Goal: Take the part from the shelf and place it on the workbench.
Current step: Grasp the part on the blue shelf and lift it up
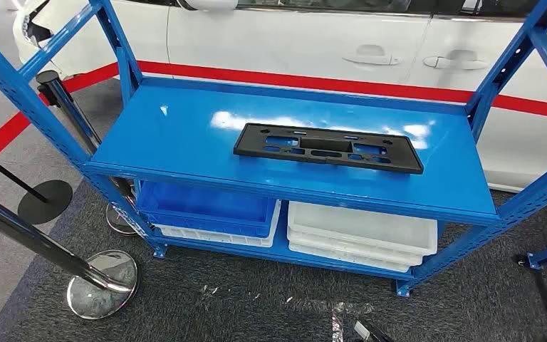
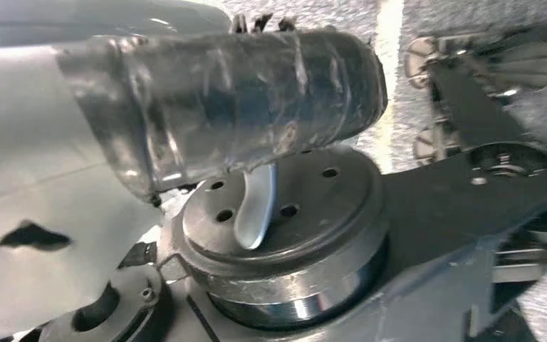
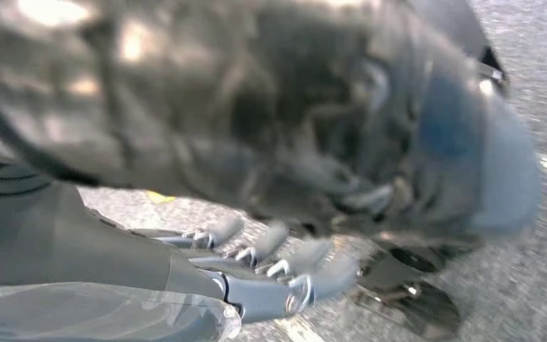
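Head view shows that the task is not yet begun: the black part point(image 1: 328, 147) lies flat on the blue shelf point(image 1: 178, 132), toward 3 o'clock of its middle, untouched, while the right robot hand point(image 3: 278, 274) is seen empty with fingers loosely apart, and the left cannot be judged.

matt black plastic part point(image 1: 328, 147), glossy blue metal shelf point(image 1: 185, 135)

Black part point(image 1: 328, 147), blue shelf point(image 1: 185, 121), seemingly grey carpet point(image 1: 242, 306).
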`<action>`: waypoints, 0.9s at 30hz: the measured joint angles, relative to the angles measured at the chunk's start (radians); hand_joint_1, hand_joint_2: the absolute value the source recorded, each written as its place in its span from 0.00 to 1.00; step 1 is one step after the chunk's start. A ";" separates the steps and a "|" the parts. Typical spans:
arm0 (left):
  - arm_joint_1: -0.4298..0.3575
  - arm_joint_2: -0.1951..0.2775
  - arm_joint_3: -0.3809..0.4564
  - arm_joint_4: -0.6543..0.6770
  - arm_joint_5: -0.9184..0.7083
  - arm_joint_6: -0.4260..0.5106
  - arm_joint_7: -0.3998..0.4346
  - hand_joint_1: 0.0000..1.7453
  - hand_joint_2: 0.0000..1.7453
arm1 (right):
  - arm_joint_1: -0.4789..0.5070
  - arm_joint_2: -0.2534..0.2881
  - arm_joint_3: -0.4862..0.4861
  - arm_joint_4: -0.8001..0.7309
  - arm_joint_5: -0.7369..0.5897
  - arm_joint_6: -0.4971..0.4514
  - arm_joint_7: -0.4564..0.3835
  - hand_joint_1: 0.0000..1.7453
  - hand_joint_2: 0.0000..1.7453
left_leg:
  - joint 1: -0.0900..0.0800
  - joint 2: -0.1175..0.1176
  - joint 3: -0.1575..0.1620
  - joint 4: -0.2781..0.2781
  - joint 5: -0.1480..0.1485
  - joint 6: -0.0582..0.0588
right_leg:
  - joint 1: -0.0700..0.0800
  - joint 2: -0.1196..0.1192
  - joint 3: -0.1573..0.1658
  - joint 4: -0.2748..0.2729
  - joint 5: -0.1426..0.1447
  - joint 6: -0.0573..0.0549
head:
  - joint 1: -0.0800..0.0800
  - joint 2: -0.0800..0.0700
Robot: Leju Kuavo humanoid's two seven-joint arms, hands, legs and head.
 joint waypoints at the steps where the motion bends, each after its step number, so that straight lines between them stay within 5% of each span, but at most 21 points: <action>1: -0.001 0.000 -0.006 0.001 0.008 0.000 0.005 0.00 0.00 | 0.003 0.000 0.005 -0.007 -0.002 0.004 -0.002 0.00 0.00 | 0.000 0.000 0.000 0.000 0.000 0.000 | 0.000 0.000 0.000 0.000 0.000 0.000 | 0.000 0.000; 9: -0.002 0.000 -0.028 0.005 0.043 0.007 0.022 0.00 0.00 | 0.017 0.012 0.004 -0.045 0.028 0.056 -0.041 0.00 0.00 | 0.000 0.001 -0.001 0.000 0.000 0.000 | 0.001 0.000 0.000 0.000 0.000 0.000 | 0.000 0.000; 22: -0.006 -0.004 -0.049 0.005 0.072 0.024 0.026 0.00 0.00 | 0.036 0.075 -0.257 -0.144 0.237 0.220 -0.217 0.00 0.00 | 0.000 0.002 -0.001 0.001 0.000 0.000 | 0.000 0.000 0.001 0.000 0.001 0.001 | 0.000 0.000; 27: -0.006 -0.005 -0.049 0.005 0.075 0.025 0.026 0.00 0.00 | 0.039 0.079 -0.279 -0.152 0.254 0.232 -0.231 0.00 0.00 | 0.000 0.002 -0.001 0.001 0.000 0.001 | 0.000 0.000 0.001 0.000 0.001 0.001 | 0.000 0.000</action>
